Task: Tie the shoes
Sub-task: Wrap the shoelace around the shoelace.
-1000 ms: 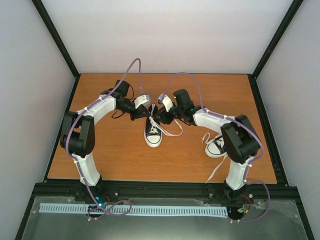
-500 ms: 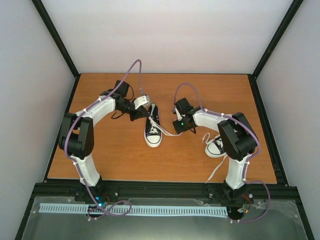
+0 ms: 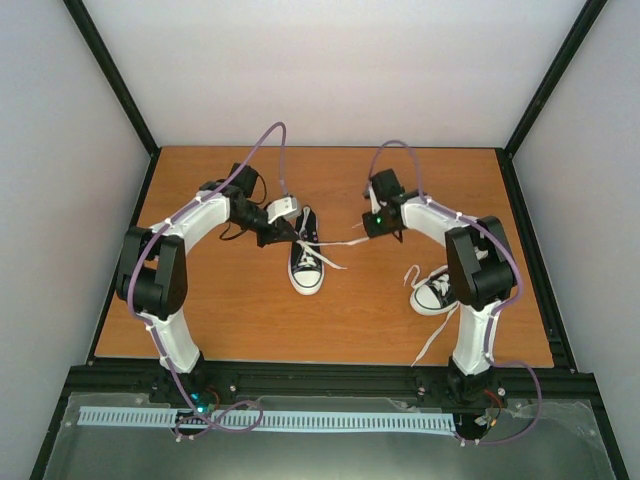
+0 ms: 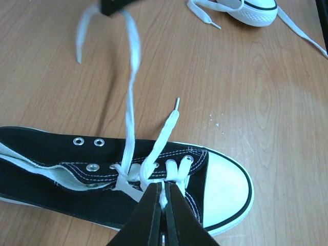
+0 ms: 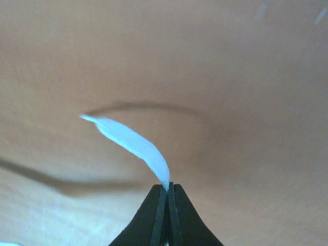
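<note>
Wood table [image 3: 260, 320]: two shoes [image 3: 306, 265]; left fingers [image 4: 146, 218], right fingers [image 5: 154, 215] each pinch lace [image 4: 132, 77].

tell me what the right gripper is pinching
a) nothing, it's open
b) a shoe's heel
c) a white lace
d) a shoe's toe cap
c: in the right wrist view the right gripper is shut on the end of a white lace that curves up from between its fingertips.
</note>
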`<state>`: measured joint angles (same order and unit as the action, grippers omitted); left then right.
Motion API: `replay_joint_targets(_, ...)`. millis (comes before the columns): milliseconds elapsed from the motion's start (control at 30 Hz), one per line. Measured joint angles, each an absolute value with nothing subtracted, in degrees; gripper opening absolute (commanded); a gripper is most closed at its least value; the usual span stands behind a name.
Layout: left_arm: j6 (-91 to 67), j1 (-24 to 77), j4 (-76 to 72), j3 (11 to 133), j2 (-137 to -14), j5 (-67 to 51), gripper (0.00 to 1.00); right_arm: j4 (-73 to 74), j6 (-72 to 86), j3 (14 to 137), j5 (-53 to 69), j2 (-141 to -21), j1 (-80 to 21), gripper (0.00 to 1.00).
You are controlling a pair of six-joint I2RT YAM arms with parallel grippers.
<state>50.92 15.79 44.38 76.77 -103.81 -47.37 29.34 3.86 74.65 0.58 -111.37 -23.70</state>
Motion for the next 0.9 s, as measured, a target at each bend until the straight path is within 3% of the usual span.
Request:
replay_joint_targets(133,51.53,15.79,44.97,76.77,-103.81,-47.13,0.01,29.56,3.42,83.72,3.84,-112.25,-22.41,0.03)
replay_joint_targets(333,51.51,15.81,44.97,76.97,-103.81,-47.11,0.01,23.73,6.83,91.79,18.79,-112.92,-25.32,0.03)
replay_joint_targets(533,51.46,15.81,45.01,77.43,-103.77,-46.98,0.01,19.81,12.51,108.86,30.81,-124.4,-32.67,0.05)
replay_joint_targets(767,51.24,15.66,46.15,76.93,-103.18,-46.78,0.01,20.95,16.78,113.47,36.86,-130.41,-34.76,0.49)
replay_joint_targets(900,51.24,15.81,46.0,76.93,-102.56,-47.09,0.01,24.69,15.92,113.91,36.56,-130.63,-34.7,0.59)
